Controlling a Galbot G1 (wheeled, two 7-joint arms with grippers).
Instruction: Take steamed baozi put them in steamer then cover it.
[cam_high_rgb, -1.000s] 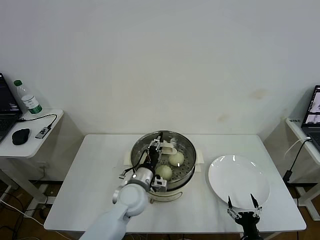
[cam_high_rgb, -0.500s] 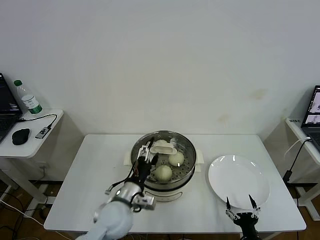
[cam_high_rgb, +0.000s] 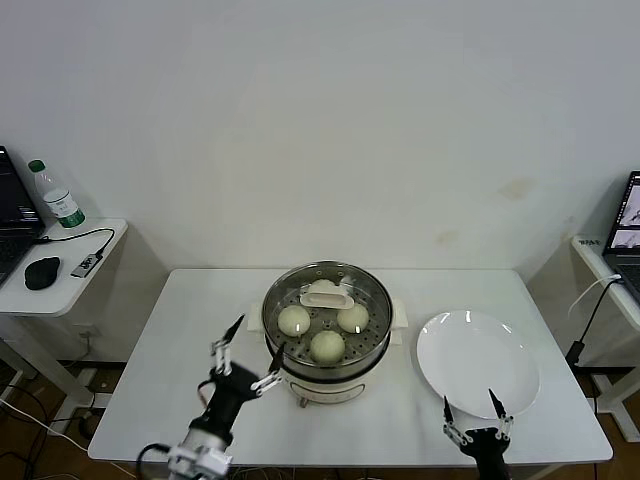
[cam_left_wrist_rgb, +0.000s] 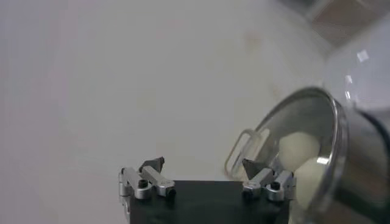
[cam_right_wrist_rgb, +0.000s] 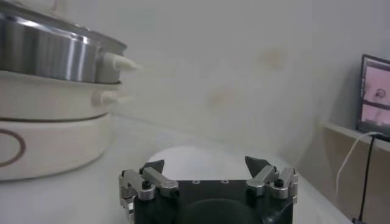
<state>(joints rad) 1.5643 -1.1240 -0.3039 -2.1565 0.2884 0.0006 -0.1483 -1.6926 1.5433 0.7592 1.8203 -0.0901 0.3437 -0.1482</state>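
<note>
steamer (cam_high_rgb: 327, 325) holds three buns (cam_high_rgb: 327, 345), lid (cam_high_rgb: 328, 294) on; task looks finished. left gripper (cam_high_rgb: 247, 355) at its 8 o'clock, wide open, empty. right gripper (cam_high_rgb: 472, 416) open, empty, at plate's (cam_high_rgb: 478, 362) 6 o'clock.

We see a shiny round stainless-steel steamer (cam_high_rgb: 326, 325) on a matt white counter (cam_high_rgb: 190, 330), beside a glossy white plate (cam_high_rgb: 478, 362).
</note>
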